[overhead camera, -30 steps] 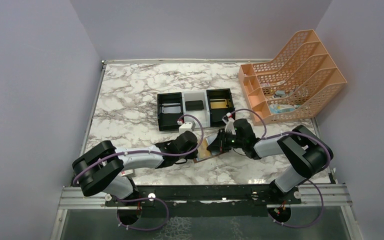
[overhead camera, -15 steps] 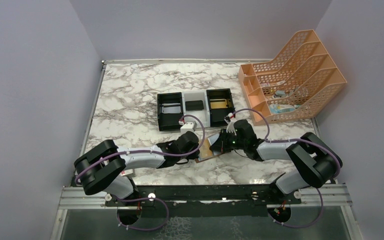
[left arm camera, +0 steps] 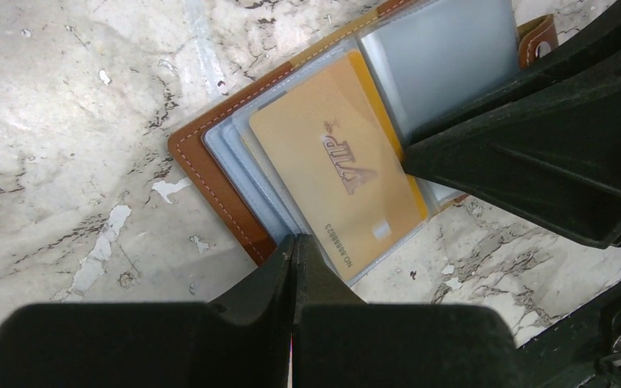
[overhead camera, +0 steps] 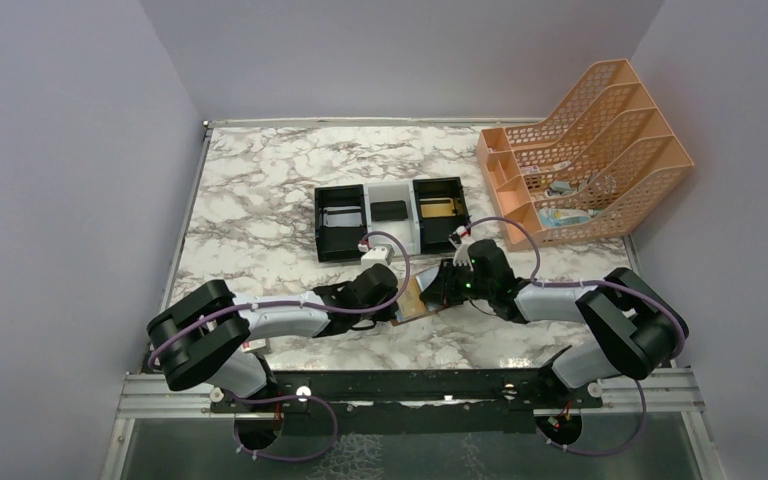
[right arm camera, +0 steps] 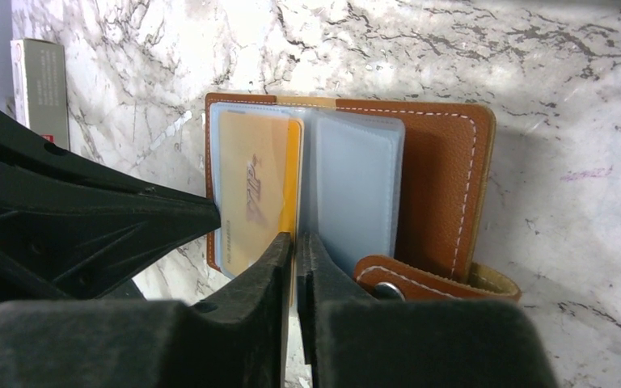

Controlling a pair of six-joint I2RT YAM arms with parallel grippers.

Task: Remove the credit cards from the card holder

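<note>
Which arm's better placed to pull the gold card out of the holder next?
Right. The right end effector lines up on the gold card's edge; the left end effector, shut, sits at the card holder's edge, likely pinning it.

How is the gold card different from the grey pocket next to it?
The gold card has VIP written on it; the grey pocket is blank. The gold card is solid gold; the grey pocket is cloudy and looks empty. Both are flat rectangles in the open brown card holder.
</note>
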